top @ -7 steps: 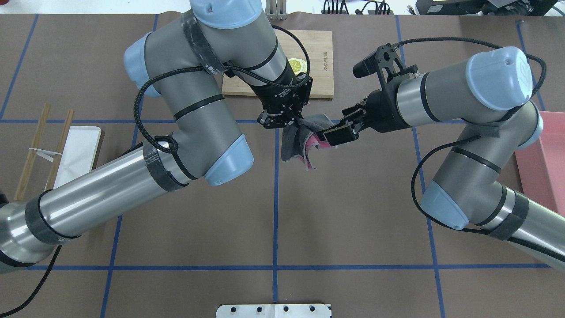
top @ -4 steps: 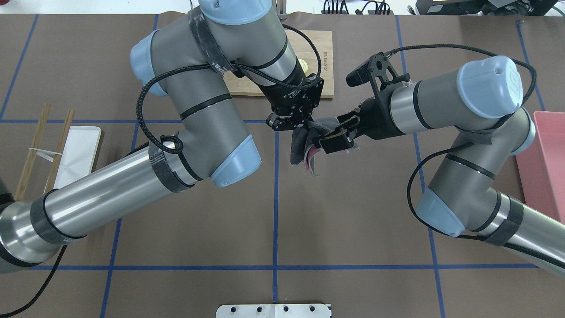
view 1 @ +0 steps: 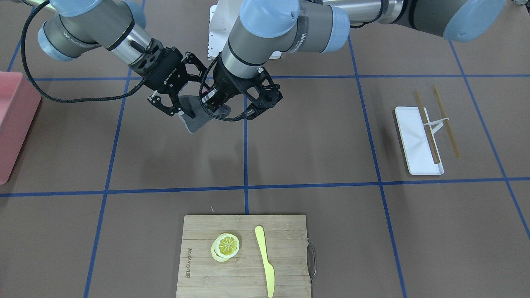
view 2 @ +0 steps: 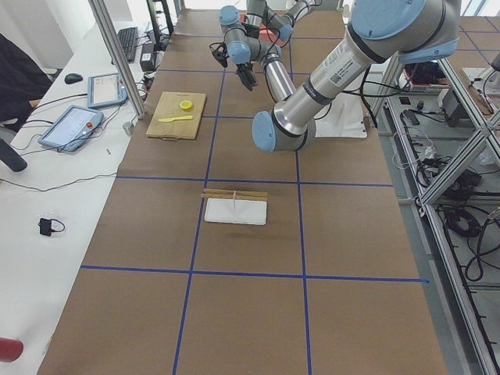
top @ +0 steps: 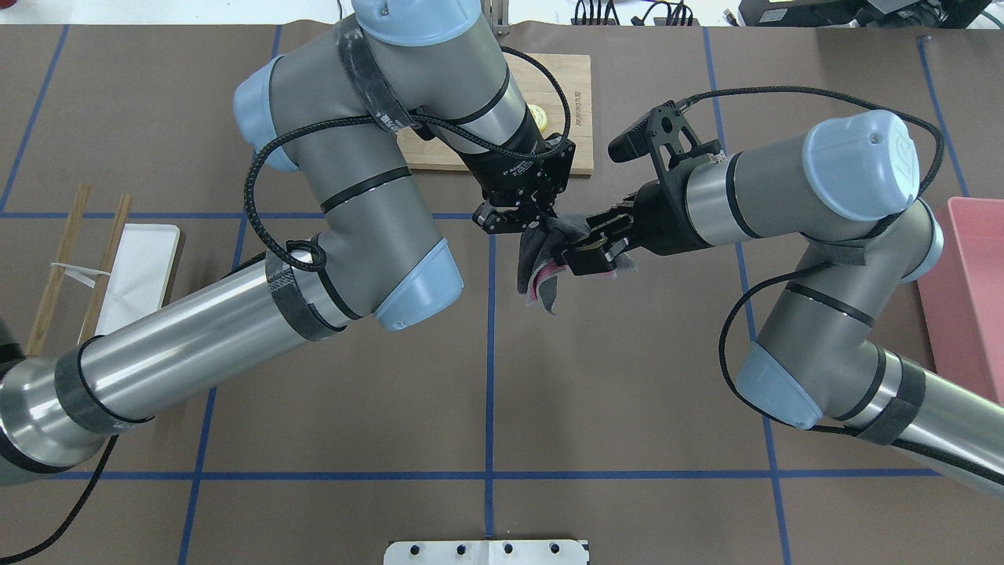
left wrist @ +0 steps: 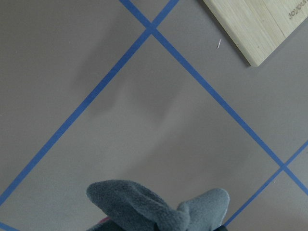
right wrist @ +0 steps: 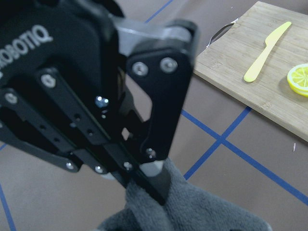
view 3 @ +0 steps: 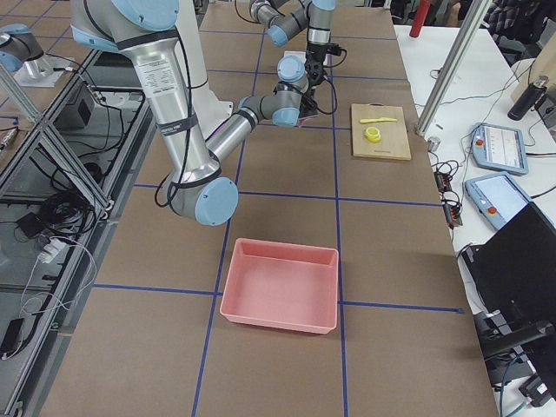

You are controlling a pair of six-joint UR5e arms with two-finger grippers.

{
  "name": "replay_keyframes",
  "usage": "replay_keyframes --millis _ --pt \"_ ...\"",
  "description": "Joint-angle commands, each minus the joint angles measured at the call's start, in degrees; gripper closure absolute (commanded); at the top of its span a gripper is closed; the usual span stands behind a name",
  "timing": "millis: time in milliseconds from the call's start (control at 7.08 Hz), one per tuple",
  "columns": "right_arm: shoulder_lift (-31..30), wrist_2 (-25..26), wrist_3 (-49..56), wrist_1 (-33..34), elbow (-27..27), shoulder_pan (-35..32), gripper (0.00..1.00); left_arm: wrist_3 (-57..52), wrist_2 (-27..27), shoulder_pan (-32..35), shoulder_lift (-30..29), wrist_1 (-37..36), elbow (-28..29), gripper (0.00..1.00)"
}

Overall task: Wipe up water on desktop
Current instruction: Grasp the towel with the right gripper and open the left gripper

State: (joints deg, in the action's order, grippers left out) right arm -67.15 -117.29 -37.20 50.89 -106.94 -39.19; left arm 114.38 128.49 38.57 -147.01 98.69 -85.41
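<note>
A grey cloth (top: 541,275) with a pink underside hangs bunched above the brown desktop (top: 627,377), between my two grippers. My left gripper (top: 533,224) is shut on its top edge. The right wrist view shows its fingers (right wrist: 154,178) around the grey cloth (right wrist: 192,211). My right gripper (top: 576,251) meets the cloth from the right and is closing on a fold. In the front view the cloth (view 1: 194,120) droops below the left gripper (view 1: 213,103) and the right gripper (view 1: 186,105). No water shows on the desktop (view 1: 310,145).
A bamboo cutting board (view 1: 198,269) at the far side carries a lemon slice (view 1: 225,245) and a yellow knife (view 1: 265,260). A white tray (view 1: 408,132) with chopsticks (view 1: 428,124) lies on my left. A pink bin (top: 973,275) stands on my right.
The left gripper moved slightly right and the right gripper moved left, so they are closer together. The cloth between them is still bunched and hangs about the same.
</note>
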Motion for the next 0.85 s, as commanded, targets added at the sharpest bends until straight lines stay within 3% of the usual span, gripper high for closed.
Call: replay_keyframes --millis 0,283,424,565,707 --pt "0.00 -0.05 -0.15 0.00 -0.11 -0.01 0.41 -0.03 -0.08 0.01 0.05 0.10 0.68 1.00" --pt "0.00 -0.05 -0.33 0.00 -0.11 -0.01 0.54 0.05 -0.08 -0.08 0.05 0.10 0.86 1.00" --pt "-0.09 -0.13 -0.42 0.00 -0.11 -0.01 0.55 0.05 -0.08 -0.08 -0.12 0.10 1.12 1.00" --pt "-0.09 -0.13 -0.42 0.00 -0.11 -0.01 0.71 0.05 -0.08 -0.08 -0.12 0.10 1.12 1.00" --pt "-0.09 -0.22 -0.42 -0.09 -0.02 -0.01 0.93 0.05 -0.08 -0.08 -0.12 0.10 1.21 1.00"
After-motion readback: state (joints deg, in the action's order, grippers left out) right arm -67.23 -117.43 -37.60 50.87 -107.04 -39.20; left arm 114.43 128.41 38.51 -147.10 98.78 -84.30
